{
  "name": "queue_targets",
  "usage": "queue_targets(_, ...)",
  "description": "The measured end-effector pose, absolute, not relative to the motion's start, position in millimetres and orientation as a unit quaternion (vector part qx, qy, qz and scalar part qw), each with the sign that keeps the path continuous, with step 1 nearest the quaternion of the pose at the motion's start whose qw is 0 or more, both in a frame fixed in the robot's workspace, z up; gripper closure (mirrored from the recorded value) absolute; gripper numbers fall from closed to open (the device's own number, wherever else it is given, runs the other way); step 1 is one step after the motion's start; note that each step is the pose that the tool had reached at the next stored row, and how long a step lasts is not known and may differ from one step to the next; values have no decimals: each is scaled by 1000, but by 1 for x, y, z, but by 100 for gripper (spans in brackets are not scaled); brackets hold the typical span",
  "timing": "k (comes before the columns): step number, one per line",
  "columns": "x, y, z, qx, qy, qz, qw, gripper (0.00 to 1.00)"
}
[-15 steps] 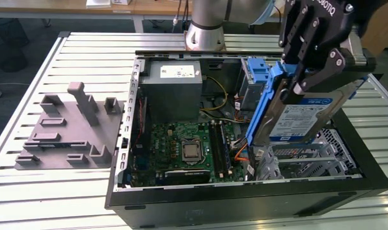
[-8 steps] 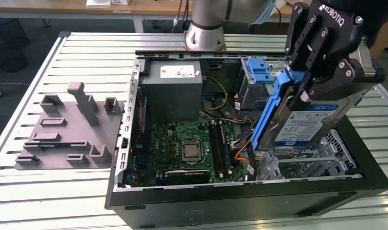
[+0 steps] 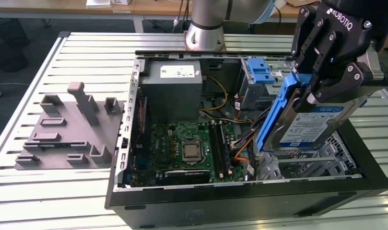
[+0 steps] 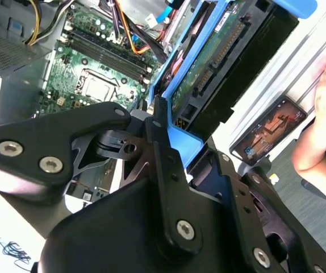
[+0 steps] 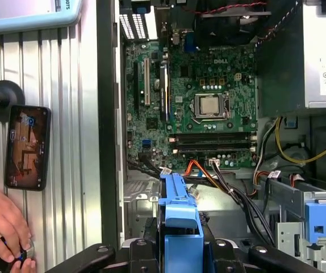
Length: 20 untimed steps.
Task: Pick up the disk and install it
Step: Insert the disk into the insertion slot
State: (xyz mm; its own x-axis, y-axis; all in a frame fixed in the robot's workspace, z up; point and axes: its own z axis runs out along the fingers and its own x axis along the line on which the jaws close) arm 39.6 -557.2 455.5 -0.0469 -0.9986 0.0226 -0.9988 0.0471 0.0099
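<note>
Nearest the camera in the exterior view, the open computer case (image 3: 245,201) lay on the slatted table (image 3: 53,191), its dark front wall facing the table's near edge. Just above it, toward the exterior view's right, the claw (image 3: 312,91) was clenched on the blue frame of the disk (image 3: 312,127). The disk hung tilted, label outward, with its lower end dipping toward the metal bay at that end of the case. Whether that end touched the bay could not be told. In the second wrist view the disk (image 4: 220,62) showed its green underside and connector, clear of any slot.

So the pick-up looked finished. The installing looked unfinished, since the disk sat in no bay and no cable reached it.

Farther in, the circuit board (image 3: 187,148) lay bare on the case floor. Beside the case, toward the table's edge at the exterior view's left, stood a grey plastic holder (image 3: 65,129). At the far end of the case sat the grey power box (image 3: 174,86) and the metal cage (image 3: 261,72) with its blue latch. In the first wrist view a phone (image 5: 28,148) lay on the table next to a person's hand (image 5: 1,222).
</note>
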Motion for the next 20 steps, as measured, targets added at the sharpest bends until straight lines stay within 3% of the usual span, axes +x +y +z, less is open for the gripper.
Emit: queue_targets(20,67,-558,449,690,-723,4,12,64)
